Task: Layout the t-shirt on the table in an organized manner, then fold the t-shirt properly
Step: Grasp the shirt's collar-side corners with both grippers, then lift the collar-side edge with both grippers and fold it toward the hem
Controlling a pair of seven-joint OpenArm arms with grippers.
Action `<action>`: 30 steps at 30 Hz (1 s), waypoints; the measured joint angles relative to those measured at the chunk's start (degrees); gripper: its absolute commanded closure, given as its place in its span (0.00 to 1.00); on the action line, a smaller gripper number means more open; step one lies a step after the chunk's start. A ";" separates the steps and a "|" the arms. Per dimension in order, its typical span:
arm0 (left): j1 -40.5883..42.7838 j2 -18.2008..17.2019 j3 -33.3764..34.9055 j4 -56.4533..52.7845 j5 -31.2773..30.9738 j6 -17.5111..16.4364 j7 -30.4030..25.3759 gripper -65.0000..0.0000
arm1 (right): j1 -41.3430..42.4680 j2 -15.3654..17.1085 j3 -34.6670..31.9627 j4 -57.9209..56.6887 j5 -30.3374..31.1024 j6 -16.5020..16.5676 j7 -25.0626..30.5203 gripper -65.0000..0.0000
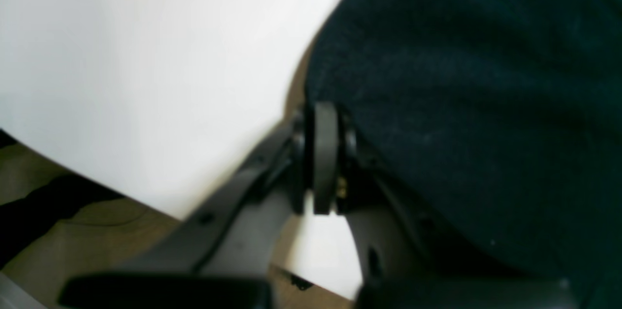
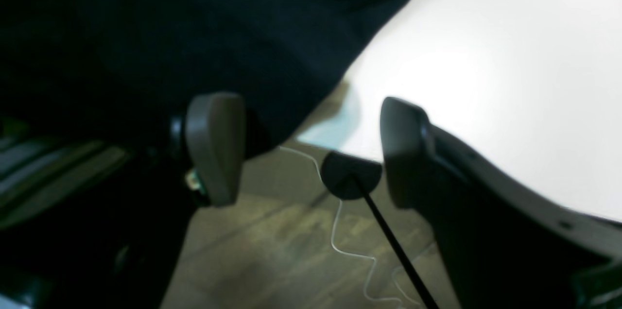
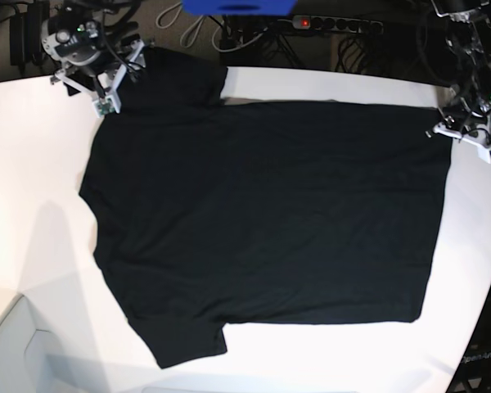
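Two grippers at the far corners of a black t-shirt (image 3: pixel 262 221) spread flat on the white table (image 3: pixel 33 205).

One broad sheet of matte, finely napped cotton lies plain side up across the smooth, glossy tabletop — no print visible, short sleeves angled out at one end, straight hem at the other, a few soft ripples. The left gripper (image 1: pixel 324 158) has its grey rounded pads pressed together at the shirt's edge; whether cloth is pinched between them is unclear. The right gripper (image 2: pixel 311 148) stands spread wide — one pad against the dark fabric near the table's straight edge, nothing clasped.
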 measured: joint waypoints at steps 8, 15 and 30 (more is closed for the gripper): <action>0.11 0.02 -0.07 0.15 -0.17 -0.02 -0.02 1.00 | -0.13 0.00 -0.15 -0.24 0.13 0.00 0.00 0.32; 0.11 0.02 -0.09 0.17 -0.17 -0.02 -0.04 1.00 | -0.28 0.17 -1.40 -0.28 -0.11 0.00 -0.07 0.33; 0.22 -0.13 -0.07 0.74 -0.35 -0.07 0.46 1.00 | 1.07 0.35 -4.02 -5.42 2.14 -0.48 4.55 0.97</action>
